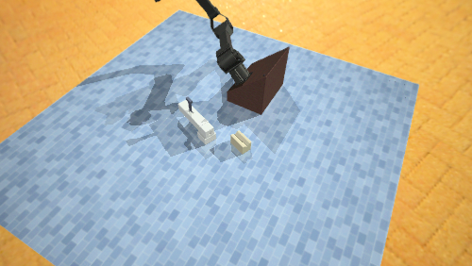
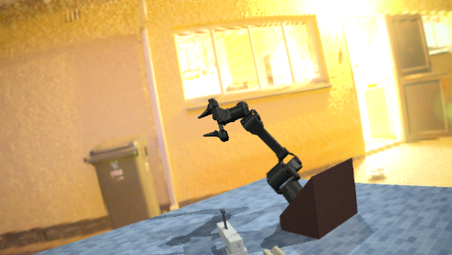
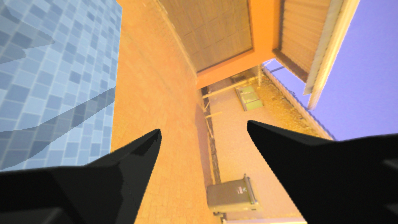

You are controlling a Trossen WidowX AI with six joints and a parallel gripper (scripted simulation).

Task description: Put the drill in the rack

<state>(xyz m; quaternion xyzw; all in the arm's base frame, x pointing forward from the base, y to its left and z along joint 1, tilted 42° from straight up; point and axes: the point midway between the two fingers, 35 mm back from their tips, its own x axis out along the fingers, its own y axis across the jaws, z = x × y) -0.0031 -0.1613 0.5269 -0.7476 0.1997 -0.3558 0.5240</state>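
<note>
A long white block stands on the blue mat. A thin dark piece, which looks like the drill, stands upright at its far end. The key cannot be told apart from the block's small parts. A small cream grooved block, which looks like the rack, lies beside the white block's near end. My gripper is wide open and empty, high above the mat and pointing sideways. It is outside the top view, and the wrist view shows none of the task's objects.
A dark brown angular block stands at the arm's base, behind the white and cream blocks. The blue patterned mat lies under them. A wheeled bin stands in the background.
</note>
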